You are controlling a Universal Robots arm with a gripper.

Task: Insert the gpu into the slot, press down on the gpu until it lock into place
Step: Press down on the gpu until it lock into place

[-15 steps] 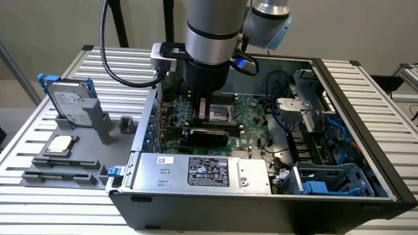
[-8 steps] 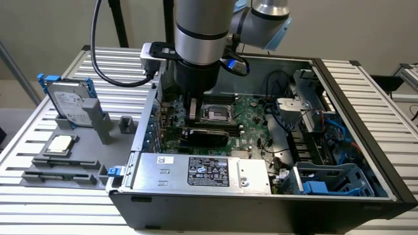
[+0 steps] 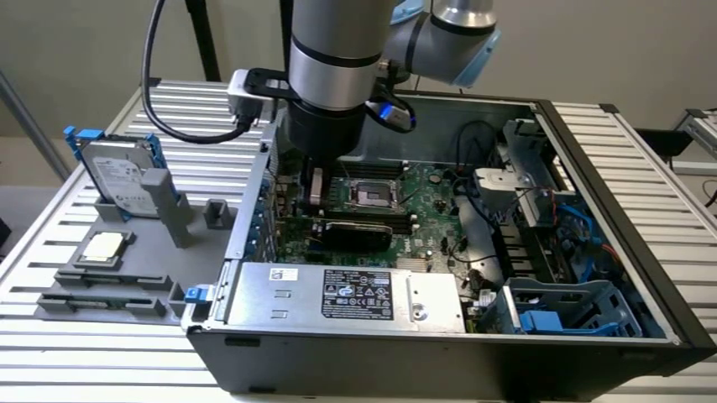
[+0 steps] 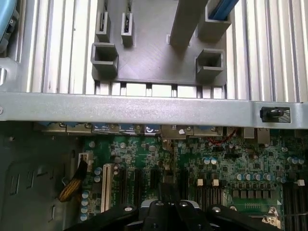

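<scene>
The gpu (image 3: 356, 232) is a flat black card standing on edge on the green motherboard, just behind the silver power-supply box. My gripper (image 3: 316, 201) hangs straight down from the arm over the card's end nearest the exterior view's left, shut, with its tip at the card's top edge. Whether it touches the card I cannot tell. In the wrist view my black fingers (image 4: 166, 211) are together, and a thin dark edge of the gpu (image 4: 169, 190) runs out from under them. The slot is hidden beneath the card.
The power-supply box (image 3: 348, 294) fills the left part of the case's front. The CPU socket (image 3: 370, 195) lies right behind the card. Cables and a blue drive cage (image 3: 560, 312) crowd the exterior view's right. Outside the case wall (image 4: 144, 108), a grey fixture (image 3: 112, 281) holds a hard drive (image 3: 117, 175).
</scene>
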